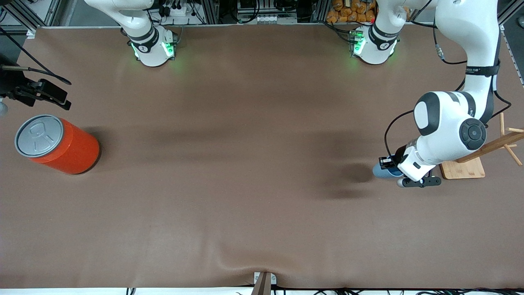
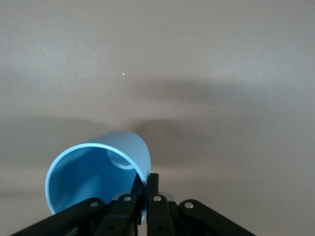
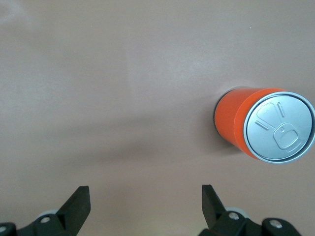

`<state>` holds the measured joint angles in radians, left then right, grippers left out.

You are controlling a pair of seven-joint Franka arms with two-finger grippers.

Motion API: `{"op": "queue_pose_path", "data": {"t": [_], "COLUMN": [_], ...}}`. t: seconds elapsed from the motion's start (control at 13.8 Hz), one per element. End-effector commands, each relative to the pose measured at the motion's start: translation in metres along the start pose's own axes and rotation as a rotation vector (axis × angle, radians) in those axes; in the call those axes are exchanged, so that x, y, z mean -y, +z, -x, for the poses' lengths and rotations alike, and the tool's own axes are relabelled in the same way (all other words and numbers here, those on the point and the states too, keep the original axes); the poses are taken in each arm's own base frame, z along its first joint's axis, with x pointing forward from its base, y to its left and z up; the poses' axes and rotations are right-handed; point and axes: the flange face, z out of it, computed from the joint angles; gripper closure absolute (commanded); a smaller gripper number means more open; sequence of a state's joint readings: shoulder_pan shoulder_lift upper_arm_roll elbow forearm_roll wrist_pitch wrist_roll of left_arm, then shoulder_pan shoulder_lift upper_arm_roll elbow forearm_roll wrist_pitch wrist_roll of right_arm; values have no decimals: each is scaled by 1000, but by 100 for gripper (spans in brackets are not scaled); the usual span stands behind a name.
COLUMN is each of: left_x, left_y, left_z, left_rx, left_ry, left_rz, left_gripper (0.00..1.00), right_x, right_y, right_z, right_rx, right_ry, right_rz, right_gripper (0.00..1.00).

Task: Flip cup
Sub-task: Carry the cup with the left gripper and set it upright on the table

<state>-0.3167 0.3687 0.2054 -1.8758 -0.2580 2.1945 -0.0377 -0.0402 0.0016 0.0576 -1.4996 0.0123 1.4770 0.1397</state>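
The light-blue cup [image 1: 381, 171] is held upright in my left gripper [image 1: 388, 164], low over the table near the left arm's end. In the left wrist view the cup [image 2: 98, 177] shows its darker blue inside. My left gripper [image 2: 146, 189] is shut on the cup's rim, one finger inside the cup and one outside. The cup does not touch the table. My right gripper [image 3: 145, 196] is open and empty above the table at the right arm's end, by the orange can, and waits there.
A large orange can with a grey lid [image 1: 61, 145] stands at the right arm's end; it also shows in the right wrist view [image 3: 268, 125]. A wooden rack on a square base [image 1: 462, 169] stands right beside my left gripper, toward the table's edge.
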Motion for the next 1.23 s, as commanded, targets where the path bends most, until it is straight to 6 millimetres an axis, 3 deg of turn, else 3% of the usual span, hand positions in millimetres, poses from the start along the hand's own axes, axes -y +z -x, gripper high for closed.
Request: {"op": "queue_pose_path", "data": {"t": [0.0,0.72,0.8,0.87,0.94,1.01,1.09,1.16], "left_x": [5,14,14,15,15,17,17,15], "left_y": [11,42,42,42,45,43,41,36], "left_z": [2,3,3,2,2,0,-1,-1], "left_rx": [-24,-46,-47,-48,-43,-47,-49,-55], "left_ry": [-17,-101,-102,-111,-115,-117,-116,-114], "left_rz": [-91,-141,-140,-140,-143,-142,-142,-138], "left_gripper": [100,100,95,63,46,8,0,0], "right_x": [0,-1,-1,-1,-2,-4,-4,-4], "right_y": [-4,-3,-3,-3,-3,-3,-3,-3], "right_z": [-2,0,0,0,0,0,0,0], "right_rx": [1,16,16,16,16,16,16,16], "right_ry": [-11,-8,-8,-8,-6,-3,-3,-3], "right_rz": [-2,0,0,0,0,0,0,0], "right_gripper": [0,0,0,0,0,0,0,0]}}
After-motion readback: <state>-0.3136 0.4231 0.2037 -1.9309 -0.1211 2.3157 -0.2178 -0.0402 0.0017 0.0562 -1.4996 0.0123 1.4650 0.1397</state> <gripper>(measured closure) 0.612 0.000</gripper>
